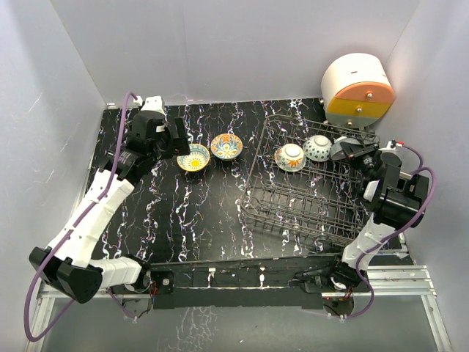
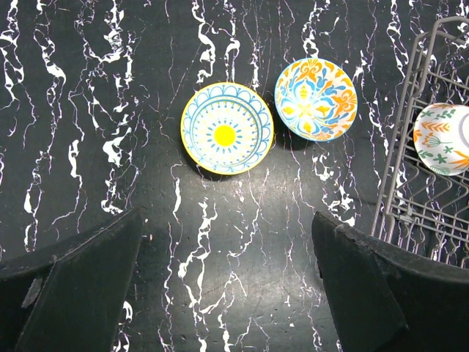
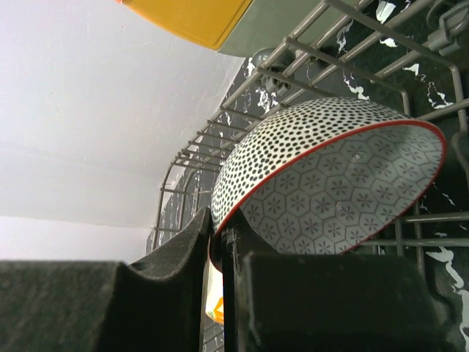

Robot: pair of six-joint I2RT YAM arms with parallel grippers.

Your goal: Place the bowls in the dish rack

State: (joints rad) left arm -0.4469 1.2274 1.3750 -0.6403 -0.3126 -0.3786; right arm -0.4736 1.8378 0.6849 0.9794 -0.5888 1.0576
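We've got the left gripper (image 2: 227,218) wide open above the black marbled table (image 1: 190,213) w/ 2 glossy round ones, a yellow bowl (image 2: 226,128) & an orange floral bowl (image 2: 316,98). The right gripper (image 3: 220,249) pinches the rim of a dotted grey bowl (image 3: 330,176) in the wire rack (image 1: 308,213).

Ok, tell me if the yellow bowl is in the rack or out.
Out. The yellow bowl sits upright on the table beside the orange floral bowl, outside the dish rack's wire edge.
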